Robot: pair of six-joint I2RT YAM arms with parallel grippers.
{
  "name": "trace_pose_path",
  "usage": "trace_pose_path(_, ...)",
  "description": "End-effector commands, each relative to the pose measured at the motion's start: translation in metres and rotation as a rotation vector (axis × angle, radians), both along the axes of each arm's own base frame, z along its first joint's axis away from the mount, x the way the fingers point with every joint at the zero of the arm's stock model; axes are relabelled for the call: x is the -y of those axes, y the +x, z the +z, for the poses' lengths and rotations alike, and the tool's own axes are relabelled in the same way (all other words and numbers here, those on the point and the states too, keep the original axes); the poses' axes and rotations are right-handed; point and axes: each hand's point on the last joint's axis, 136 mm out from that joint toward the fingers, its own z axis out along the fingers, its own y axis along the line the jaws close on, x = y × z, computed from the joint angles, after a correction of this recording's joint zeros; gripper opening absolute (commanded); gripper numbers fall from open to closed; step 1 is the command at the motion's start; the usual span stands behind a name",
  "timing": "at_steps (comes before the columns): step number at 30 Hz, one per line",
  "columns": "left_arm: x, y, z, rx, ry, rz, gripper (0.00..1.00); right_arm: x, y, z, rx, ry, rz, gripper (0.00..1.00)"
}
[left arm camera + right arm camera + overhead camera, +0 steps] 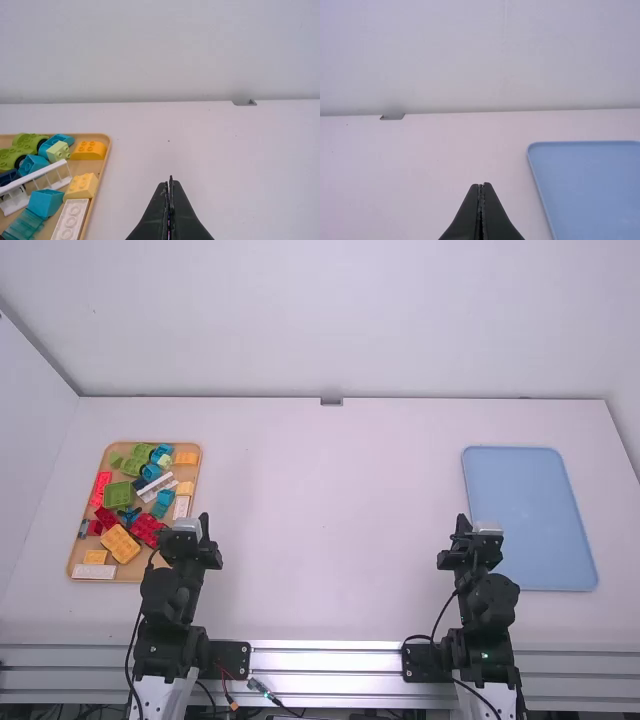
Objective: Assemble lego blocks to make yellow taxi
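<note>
Across from me a plain pale wall (pixel 330 325) runs behind the white desk (pixel 330 520), and a side wall (pixel 28 450) closes in the left. A small grey bracket (pixel 331 401) sits mid-way along the far edge; silvery metal rails (pixel 325 661) line the near one.

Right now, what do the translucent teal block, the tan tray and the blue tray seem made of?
Teal block: likely glossy plastic; its body lets light through.
Tan tray: smooth, perhaps wood or plastic; its even colour leaves that open.
Blue tray: probably matte plastic, given its uniform colour.
</note>
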Motion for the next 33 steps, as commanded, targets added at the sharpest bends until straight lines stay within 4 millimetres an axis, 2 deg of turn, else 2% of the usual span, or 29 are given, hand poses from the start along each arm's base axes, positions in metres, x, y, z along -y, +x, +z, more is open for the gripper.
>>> trace_pose_path(1,0.000,0.000,0.000,0.000,-0.001,0.000,0.00,0.000,0.000,0.000,0.000,-0.002,0.001,0.00)
trace_pose_path(15,0.001,0.002,0.014,-0.016,0.022,-0.008,0.09,-0.001,0.002,0.015,-0.022,-0.011,0.009,0.09)
trace_pose_path(25,0.003,0.011,0.037,-0.051,0.047,-0.020,0.24,-0.004,0.013,0.041,-0.056,-0.023,0.021,0.24)
trace_pose_path(33,0.005,0.026,0.058,-0.084,0.077,-0.033,0.39,-0.007,0.031,0.065,-0.090,-0.037,0.040,0.39)
